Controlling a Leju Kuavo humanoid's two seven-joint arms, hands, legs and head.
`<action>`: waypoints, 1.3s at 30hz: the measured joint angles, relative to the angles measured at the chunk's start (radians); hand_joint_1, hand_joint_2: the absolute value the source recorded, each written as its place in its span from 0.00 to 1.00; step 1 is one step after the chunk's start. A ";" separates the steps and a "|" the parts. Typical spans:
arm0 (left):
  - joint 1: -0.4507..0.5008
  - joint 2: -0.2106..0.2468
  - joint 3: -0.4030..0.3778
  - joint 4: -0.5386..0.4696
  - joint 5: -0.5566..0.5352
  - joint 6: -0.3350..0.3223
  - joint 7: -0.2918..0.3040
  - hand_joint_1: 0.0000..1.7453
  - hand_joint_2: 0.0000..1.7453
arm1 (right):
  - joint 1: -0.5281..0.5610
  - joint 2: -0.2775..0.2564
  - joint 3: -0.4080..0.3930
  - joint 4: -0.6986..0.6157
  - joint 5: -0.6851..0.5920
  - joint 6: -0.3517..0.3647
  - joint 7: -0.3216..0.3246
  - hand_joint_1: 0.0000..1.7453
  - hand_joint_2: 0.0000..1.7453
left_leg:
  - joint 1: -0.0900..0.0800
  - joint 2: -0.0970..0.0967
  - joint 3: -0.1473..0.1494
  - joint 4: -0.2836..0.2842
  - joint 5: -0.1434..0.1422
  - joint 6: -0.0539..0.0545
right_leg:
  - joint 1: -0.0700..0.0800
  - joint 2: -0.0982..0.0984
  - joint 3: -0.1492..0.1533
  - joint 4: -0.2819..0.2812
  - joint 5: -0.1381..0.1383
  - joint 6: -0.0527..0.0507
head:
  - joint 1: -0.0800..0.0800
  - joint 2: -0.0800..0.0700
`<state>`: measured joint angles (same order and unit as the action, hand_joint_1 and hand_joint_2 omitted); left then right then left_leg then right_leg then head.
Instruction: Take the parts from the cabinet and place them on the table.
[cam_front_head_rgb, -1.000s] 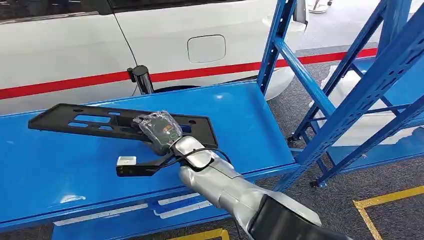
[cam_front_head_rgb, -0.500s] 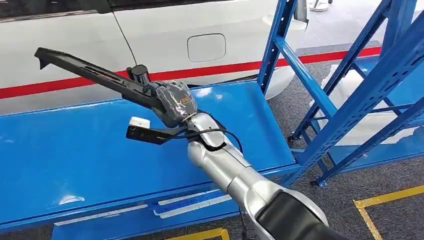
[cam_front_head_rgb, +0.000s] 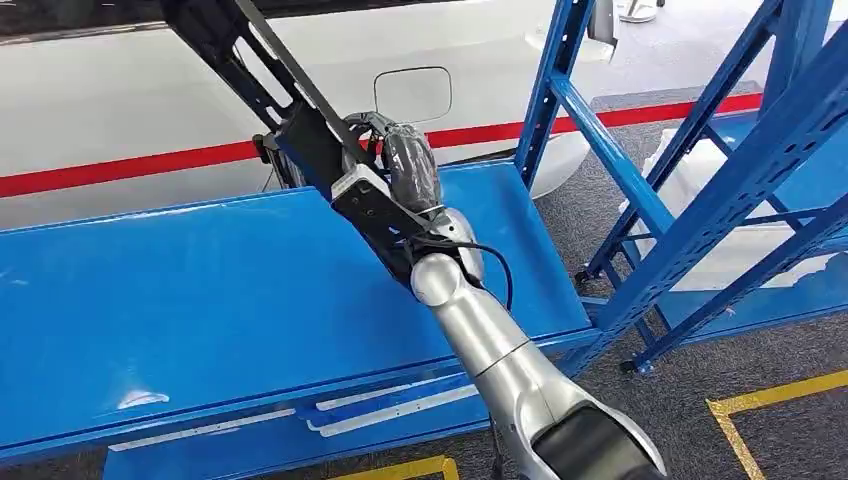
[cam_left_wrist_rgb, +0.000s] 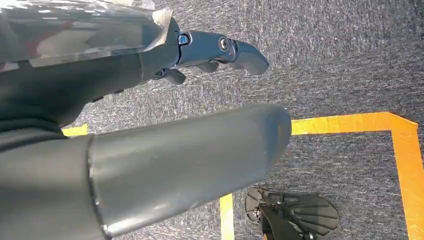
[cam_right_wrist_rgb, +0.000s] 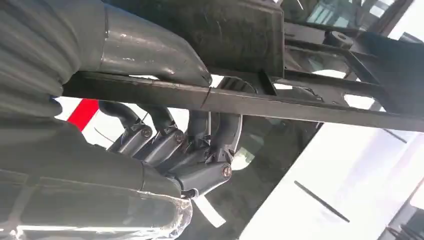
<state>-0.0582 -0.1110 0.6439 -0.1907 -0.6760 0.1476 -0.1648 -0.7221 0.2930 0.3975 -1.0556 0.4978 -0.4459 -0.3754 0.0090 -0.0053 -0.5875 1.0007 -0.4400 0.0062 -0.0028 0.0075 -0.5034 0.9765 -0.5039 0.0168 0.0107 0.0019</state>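
The right hand (cam_front_head_rgb: 400, 170) held the long black part (cam_front_head_rgb: 262, 75) with its fingers (cam_right_wrist_rgb: 165, 145) curled tight around one bar, and the part was raised steeply above the blue shelf (cam_front_head_rgb: 200, 290), touching nothing else. The left hand (cam_left_wrist_rgb: 150, 100) hung over the grey carpet (cam_left_wrist_rgb: 340, 60), its fingers a little bent and holding nothing.

part (cam_front_head_rgb: 262, 75): black, matte
right hand (cam_front_head_rgb: 400, 165): dark grey, under clear glossy wrap
right arm (cam_front_head_rgb: 490, 350): silver, black sleeve at the base
shelf (cam_front_head_rgb: 200, 290): bright blue, white strips below front edge
rack posts (cam_front_head_rgb: 740, 170): same blue
car (cam_front_head_rgb: 130, 110): white body, red stripe along the side
floor (cam_front_head_rgb: 770, 420): grey speckled carpet, yellow line markings
left hand (cam_left_wrist_rgb: 150, 150): grey thumb, darker fingers
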 joint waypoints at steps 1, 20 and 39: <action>0.000 0.000 0.000 0.000 0.000 0.000 0.000 0.00 0.00 | 0.002 0.000 -0.001 -0.005 0.000 0.000 0.000 1.00 1.00 | 0.000 0.000 0.000 0.000 0.000 0.000 | 0.000 0.000 0.000 0.000 0.000 0.000 | 0.000 0.000; 0.001 -0.001 0.034 0.000 0.005 0.015 0.001 0.00 0.00 | 0.068 -0.061 -0.138 -0.235 -0.486 0.164 -0.041 1.00 1.00 | 0.000 0.000 -0.001 0.000 0.000 0.000 | 0.000 0.000 -0.001 0.000 0.000 0.000 | 0.000 0.000; 0.001 -0.001 0.050 0.000 -0.008 -0.006 -0.049 0.00 0.00 | 0.164 -0.127 -0.167 -0.352 -0.649 0.203 -0.065 1.00 1.00 | 0.000 0.000 -0.001 0.000 0.000 0.000 | 0.000 0.000 -0.001 0.000 0.000 0.000 | 0.000 0.000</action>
<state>-0.0567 -0.1122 0.6943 -0.1907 -0.6836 0.1411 -0.2140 -0.5583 0.1663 0.2300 -1.4073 -0.1511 -0.2430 -0.4406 0.0088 -0.0053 -0.5888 1.0004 -0.4402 0.0063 -0.0030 0.0074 -0.5048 0.9764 -0.5040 0.0168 0.0107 0.0019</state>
